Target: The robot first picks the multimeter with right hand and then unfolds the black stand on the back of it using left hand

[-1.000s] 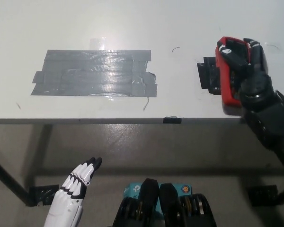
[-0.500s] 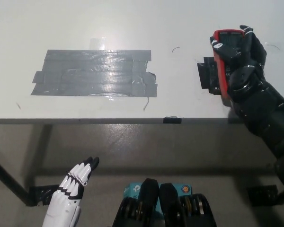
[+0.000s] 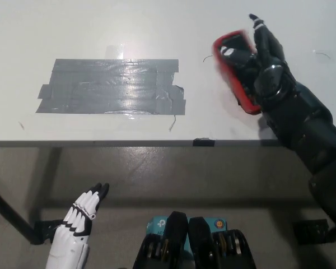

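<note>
- Multimeter (image 3: 235, 70): red-cased, upper right of frame, tilted above the white table (image 3: 101, 33).
- Right hand (image 3: 266, 70): black, fingers opening beside the multimeter's body.
- Handling: likely rigid, light, rubbery; use side grip, back exposed.
- Left hand (image 3: 81, 216): lower left, fingers straight, empty.

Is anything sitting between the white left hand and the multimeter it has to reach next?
No object visibly blocks it. The left hand rests low, below the table's front edge; the multimeter is at the opening right hand above the table. Only the table edge lies between them.
</note>
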Motion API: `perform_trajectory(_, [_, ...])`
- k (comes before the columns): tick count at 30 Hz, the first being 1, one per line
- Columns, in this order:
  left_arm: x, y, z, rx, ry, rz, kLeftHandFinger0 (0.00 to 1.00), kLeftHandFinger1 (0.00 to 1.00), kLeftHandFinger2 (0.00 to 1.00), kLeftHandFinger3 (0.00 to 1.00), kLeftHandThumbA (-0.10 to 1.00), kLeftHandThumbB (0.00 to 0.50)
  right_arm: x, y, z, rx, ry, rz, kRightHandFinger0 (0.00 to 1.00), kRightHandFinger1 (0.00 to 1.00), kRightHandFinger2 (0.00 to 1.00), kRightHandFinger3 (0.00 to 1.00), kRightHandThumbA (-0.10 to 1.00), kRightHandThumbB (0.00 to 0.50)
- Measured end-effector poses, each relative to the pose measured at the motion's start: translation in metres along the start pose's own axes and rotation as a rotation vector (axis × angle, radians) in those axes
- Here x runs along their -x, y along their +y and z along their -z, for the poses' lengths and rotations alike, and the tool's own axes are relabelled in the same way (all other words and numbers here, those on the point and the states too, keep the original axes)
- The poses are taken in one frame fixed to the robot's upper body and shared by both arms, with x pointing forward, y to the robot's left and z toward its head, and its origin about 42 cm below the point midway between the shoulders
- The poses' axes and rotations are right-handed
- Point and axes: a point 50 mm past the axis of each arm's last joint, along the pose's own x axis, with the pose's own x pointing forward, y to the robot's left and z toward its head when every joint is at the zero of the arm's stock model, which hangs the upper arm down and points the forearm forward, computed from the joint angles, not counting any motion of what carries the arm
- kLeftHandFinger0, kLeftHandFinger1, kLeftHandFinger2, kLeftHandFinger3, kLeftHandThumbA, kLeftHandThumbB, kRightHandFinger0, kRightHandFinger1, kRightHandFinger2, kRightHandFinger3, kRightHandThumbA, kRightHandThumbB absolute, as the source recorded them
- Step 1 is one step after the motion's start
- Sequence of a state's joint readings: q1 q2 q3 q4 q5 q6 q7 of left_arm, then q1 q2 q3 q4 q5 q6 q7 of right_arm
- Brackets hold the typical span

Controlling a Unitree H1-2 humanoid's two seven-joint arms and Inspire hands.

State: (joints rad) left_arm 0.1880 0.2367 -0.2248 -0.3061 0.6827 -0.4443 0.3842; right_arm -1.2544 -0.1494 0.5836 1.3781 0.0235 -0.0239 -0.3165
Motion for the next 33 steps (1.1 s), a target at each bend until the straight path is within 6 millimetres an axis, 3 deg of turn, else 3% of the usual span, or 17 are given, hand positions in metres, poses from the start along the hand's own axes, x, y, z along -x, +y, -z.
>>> perform_trajectory(11, [0.001,0.003,0.0,-0.007,-0.004,-0.025,1.0,1.0,1.0,1.0,1.0,0.19,-0.002,-0.006,0.002,0.033,-0.025,-0.035,1.0,1.0,1.0,1.0,0.71,0.411])
perform_trajectory(15, [-0.002,0.001,0.0,-0.004,-0.013,-0.027,1.0,1.0,1.0,1.0,1.0,0.207,-0.004,-0.015,0.004,0.02,-0.029,-0.018,1.0,1.0,1.0,1.0,0.8,0.374])
perform_trajectory(16, [-0.006,0.001,0.001,-0.003,-0.021,-0.03,1.0,1.0,1.0,1.0,1.0,0.217,-0.005,-0.02,0.004,0.015,-0.032,-0.01,1.0,1.0,1.0,1.0,0.83,0.385])
perform_trajectory(18, [-0.029,0.0,0.006,0.0,-0.066,-0.057,1.0,1.0,1.0,1.0,1.0,0.23,-0.013,-0.057,-0.005,-0.018,-0.078,0.055,1.0,1.0,1.0,1.0,0.84,0.377])
perform_trajectory(19, [-0.039,0.0,0.008,0.001,-0.084,-0.069,1.0,1.0,1.0,1.0,1.0,0.229,-0.015,-0.073,-0.014,-0.036,-0.111,0.083,1.0,1.0,1.0,1.0,0.84,0.326])
perform_trajectory(20, [-0.049,0.001,0.009,0.001,-0.104,-0.082,1.0,1.0,1.0,1.0,1.0,0.204,-0.017,-0.084,-0.022,-0.047,-0.138,0.103,1.0,1.0,1.0,1.0,0.85,0.32])
perform_trajectory(21, [-0.058,0.002,0.009,0.001,-0.123,-0.093,1.0,1.0,1.0,1.0,1.0,0.202,-0.017,-0.095,-0.031,-0.059,-0.171,0.122,1.0,1.0,1.0,1.0,0.85,0.32])
perform_trajectory(22, [-0.065,0.003,0.008,0.003,-0.139,-0.102,1.0,1.0,1.0,1.0,1.0,0.176,-0.017,-0.104,-0.038,-0.071,-0.201,0.137,1.0,1.0,1.0,1.0,0.85,0.349])
perform_trajectory(24, [-0.078,0.003,0.008,0.009,-0.166,-0.113,1.0,1.0,1.0,1.0,1.0,0.177,-0.014,-0.117,-0.049,-0.093,-0.255,0.161,1.0,1.0,1.0,1.0,0.86,0.345])
perform_trajectory(30, [-0.101,0.003,0.006,0.026,-0.208,-0.13,1.0,1.0,1.0,1.0,1.0,0.188,0.003,-0.13,-0.037,-0.133,-0.32,0.191,1.0,1.0,1.0,1.0,0.83,0.333])
perform_trajectory(33, [-0.107,0.003,0.009,0.03,-0.207,-0.127,1.0,1.0,1.0,1.0,1.0,0.195,0.015,-0.118,-0.018,-0.154,-0.319,0.177,1.0,1.0,1.0,1.0,0.8,0.277])
